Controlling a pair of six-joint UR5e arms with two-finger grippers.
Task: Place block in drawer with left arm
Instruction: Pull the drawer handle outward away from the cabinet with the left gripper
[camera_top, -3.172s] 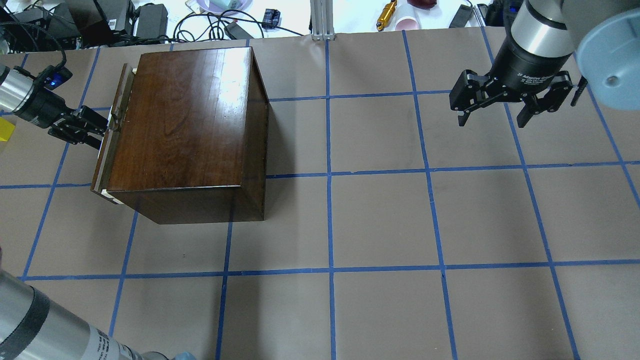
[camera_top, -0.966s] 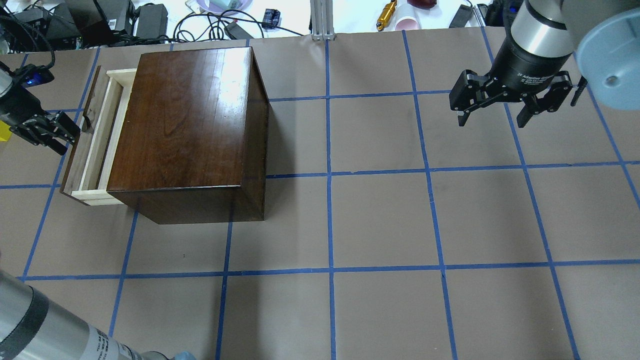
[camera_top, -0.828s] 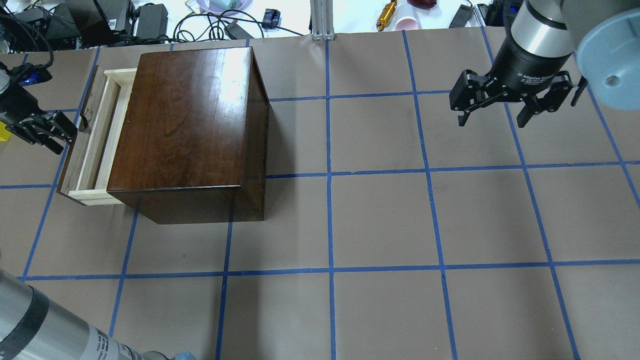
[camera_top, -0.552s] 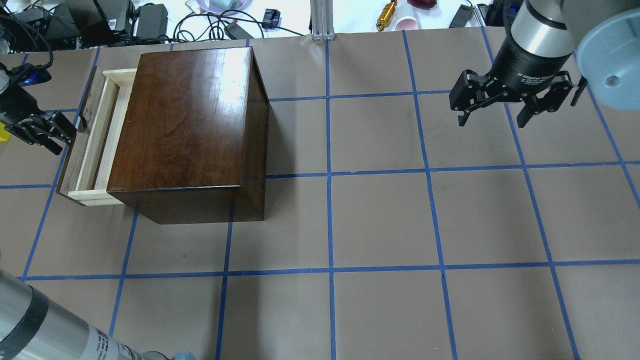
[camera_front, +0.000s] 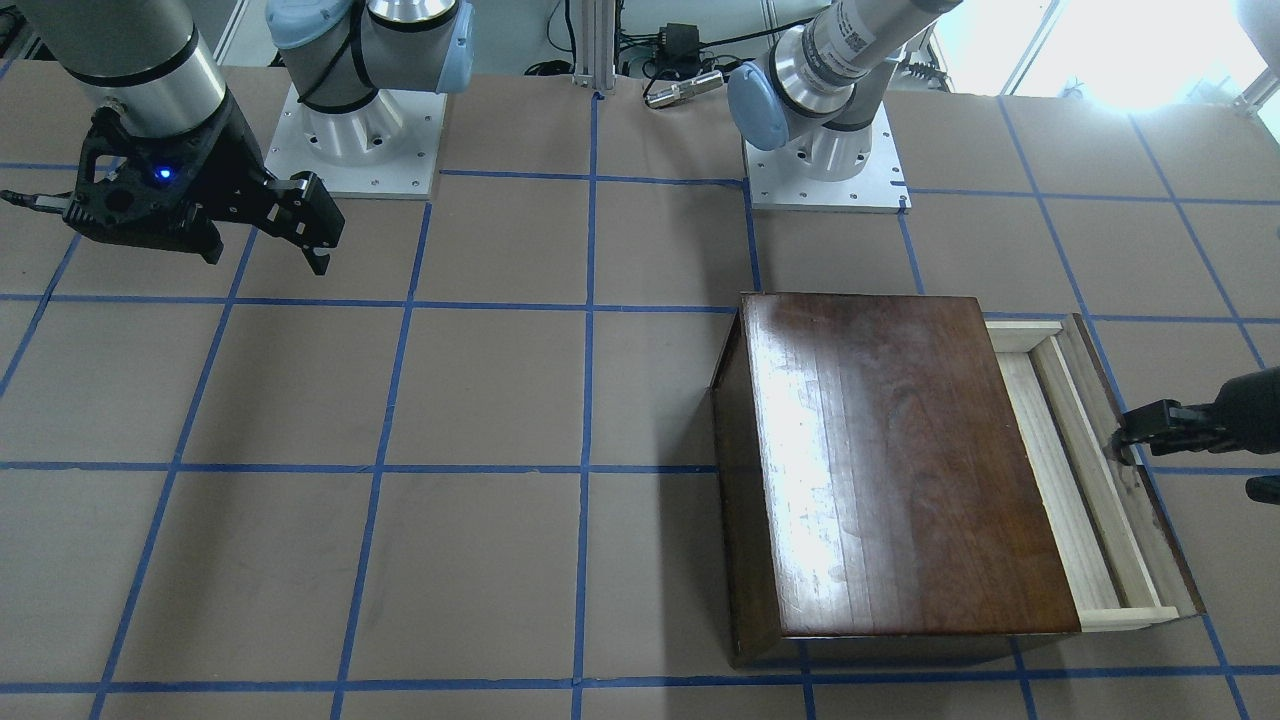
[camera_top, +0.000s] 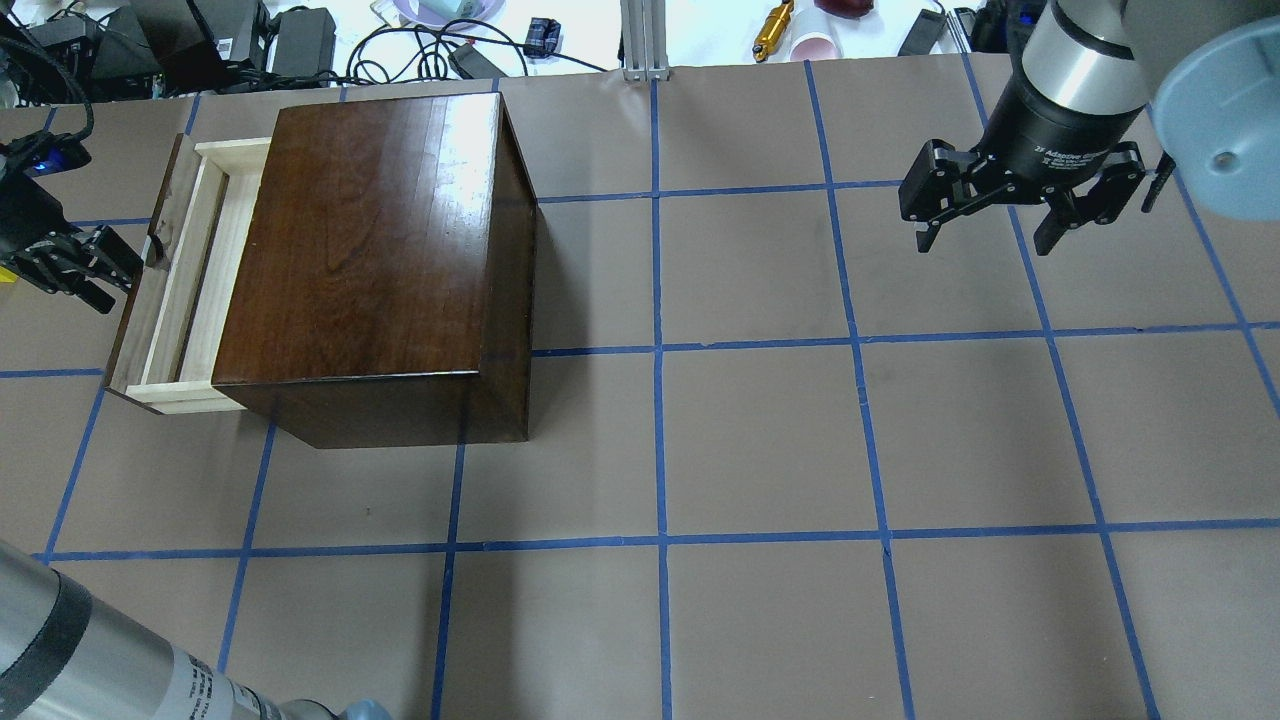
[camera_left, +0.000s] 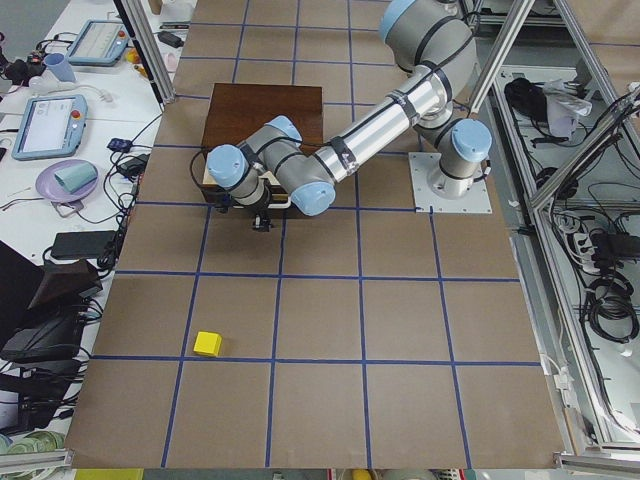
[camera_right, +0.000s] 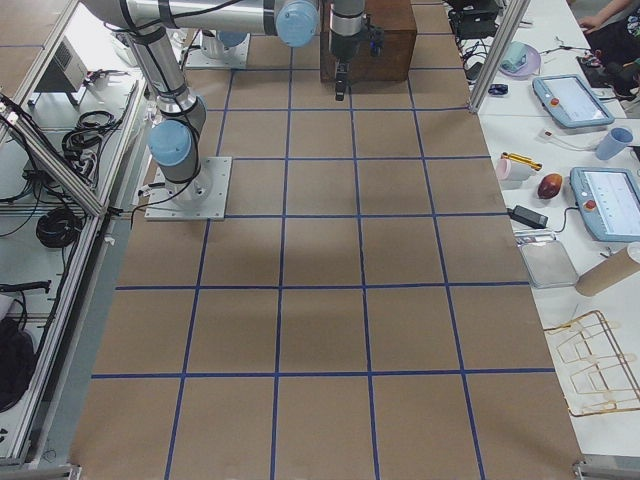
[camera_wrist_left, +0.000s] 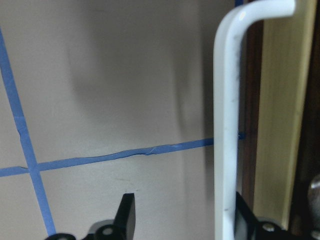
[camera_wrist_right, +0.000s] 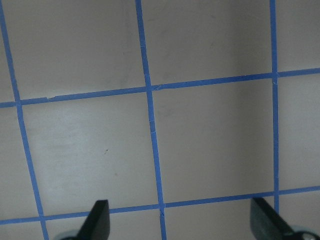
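The drawer (camera_top: 185, 290) of the dark wooden box (camera_top: 380, 250) is pulled out to the left, and its pale tray looks empty. It also shows in the front view (camera_front: 1090, 470). My left gripper (camera_top: 120, 275) is at the drawer's front panel by the handle (camera_top: 152, 248). In the left wrist view the gripper (camera_wrist_left: 185, 220) is open, with the white handle bar (camera_wrist_left: 225, 125) just inside one finger. The yellow block (camera_left: 208, 343) lies on the table well away from the drawer. My right gripper (camera_top: 985, 245) hangs open and empty at the far right.
Cables, power bricks and small items crowd the white bench (camera_top: 560, 40) behind the table. An aluminium post (camera_top: 640, 40) stands at the back middle. Blue tape lines grid the brown table (camera_top: 760, 440).
My left gripper has moved left and the drawer has slid further out with it; 3.2 s ago it was almost shut. The right arm has not moved.
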